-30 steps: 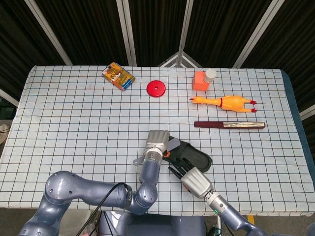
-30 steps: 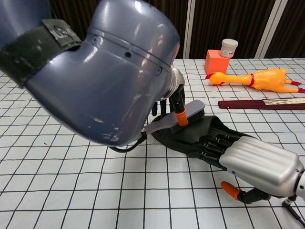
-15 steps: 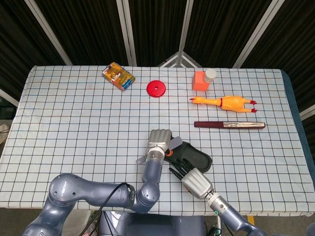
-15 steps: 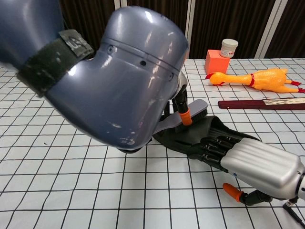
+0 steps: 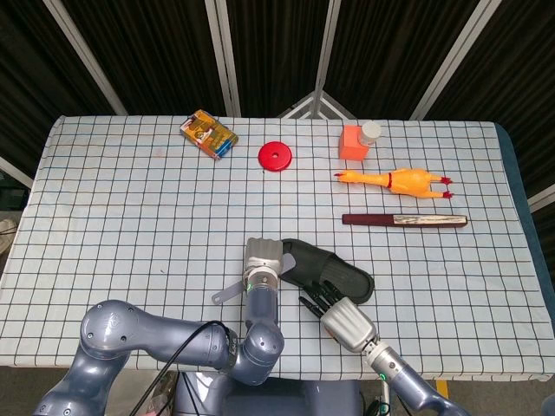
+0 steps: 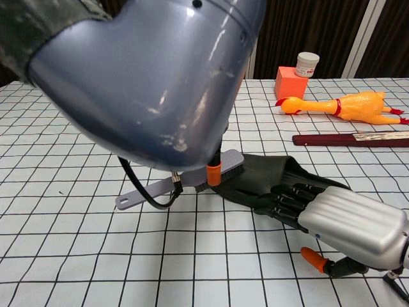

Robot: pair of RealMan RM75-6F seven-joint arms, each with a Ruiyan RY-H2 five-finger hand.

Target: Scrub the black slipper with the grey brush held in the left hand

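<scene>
1. Left hand (image 5: 263, 263) sits near centre of the table and grips the grey plastic brush (image 6: 182, 181). Fingers are closed round the brush body, and the bristle end rests on the left end of the black rubber slipper (image 5: 334, 271). The flat handle sticks out to the left over the cloth.
2. Left arm (image 5: 165, 342) fills most of the chest view, so the grip itself is largely hidden there. Only one dark finger with an orange tip shows against the brush.
3. Right hand (image 5: 340, 314) lies at the near edge of the table. Its dark fingers (image 6: 285, 199) press down on the near right part of the slipper, pinning it flat; the fingers are extended rather than curled round it.
4. White cloth with a black grid (image 5: 130, 217) covers the whole table.
5. Slipper lies flat, just right of centre on the near half, long axis running from far left to near right.
6. Dark red flat stick with a pale strip (image 5: 404, 220) lies right of centre, well apart from the slipper.
7. Yellow rubber chicken (image 5: 395, 179) lies just beyond the stick.
8. Orange block (image 5: 351, 143) stands far right of centre, with a white-capped jar (image 5: 370, 133) standing on top of it.
9. Colourful small packet (image 5: 208, 133) lies at far left.
10. Red disc (image 5: 275, 156) lies between the packet and the orange block.
</scene>
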